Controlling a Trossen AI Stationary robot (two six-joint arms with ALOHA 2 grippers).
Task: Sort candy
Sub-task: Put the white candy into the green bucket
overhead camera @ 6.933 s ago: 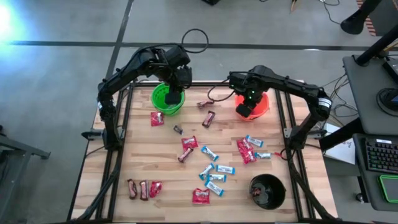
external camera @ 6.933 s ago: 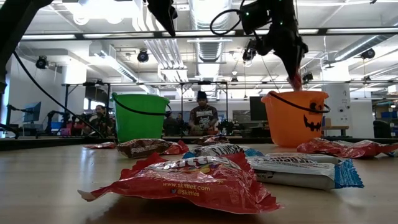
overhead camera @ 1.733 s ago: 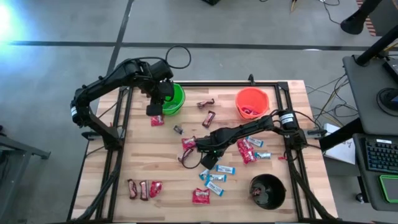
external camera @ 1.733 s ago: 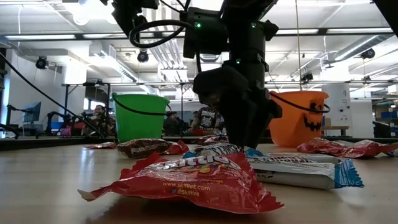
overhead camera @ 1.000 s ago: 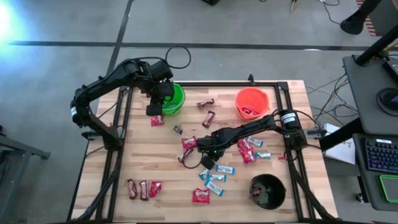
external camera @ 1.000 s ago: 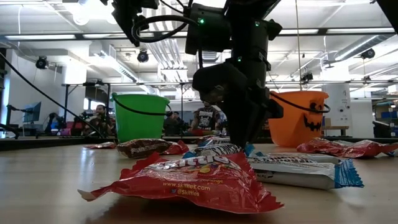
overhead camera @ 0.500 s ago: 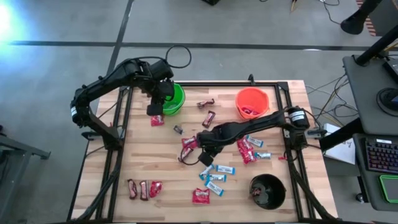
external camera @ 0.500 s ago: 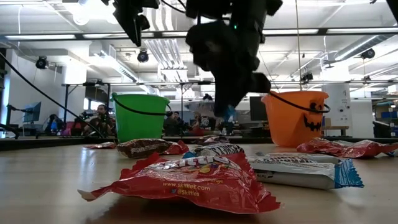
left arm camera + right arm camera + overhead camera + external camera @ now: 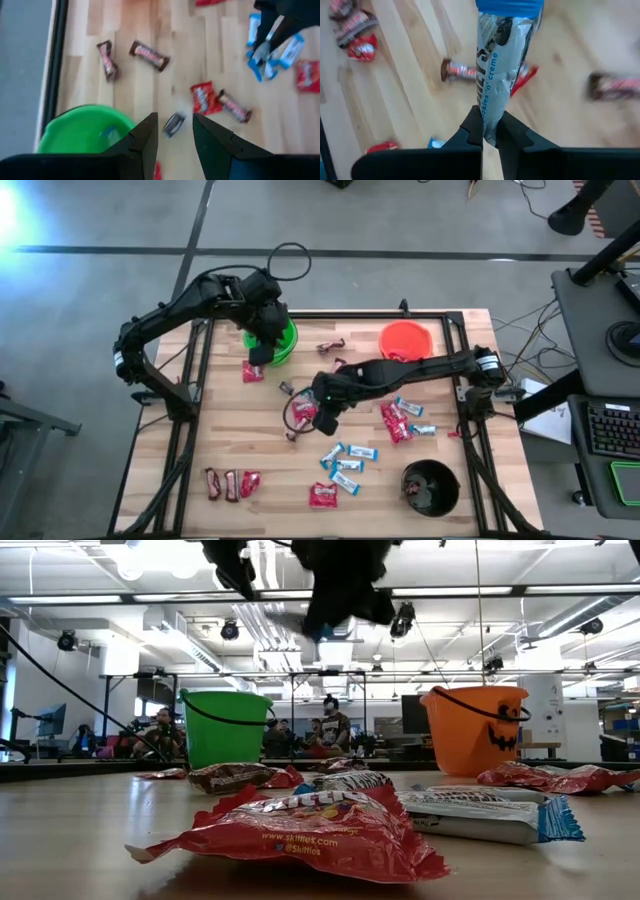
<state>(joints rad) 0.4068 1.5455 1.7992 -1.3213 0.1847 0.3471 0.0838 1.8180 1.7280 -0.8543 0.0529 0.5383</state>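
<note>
Right wrist view, my right gripper (image 9: 490,131) pinched on a light-blue-and-white bar (image 9: 501,75) above mid-table, my left gripper (image 9: 174,131) parted and empty over the green bucket (image 9: 280,338), remaining candy (image 9: 347,465) scattered across the table (image 9: 225,430).

Bare desk (image 9: 250,430) lies open between the scattered candy (image 9: 345,465) at mid-desk and the small group near the left front corner. The right arm (image 9: 400,372) stretches across the middle, leaving the way open between the green bucket (image 9: 285,340) and orange bucket (image 9: 405,340).
</note>
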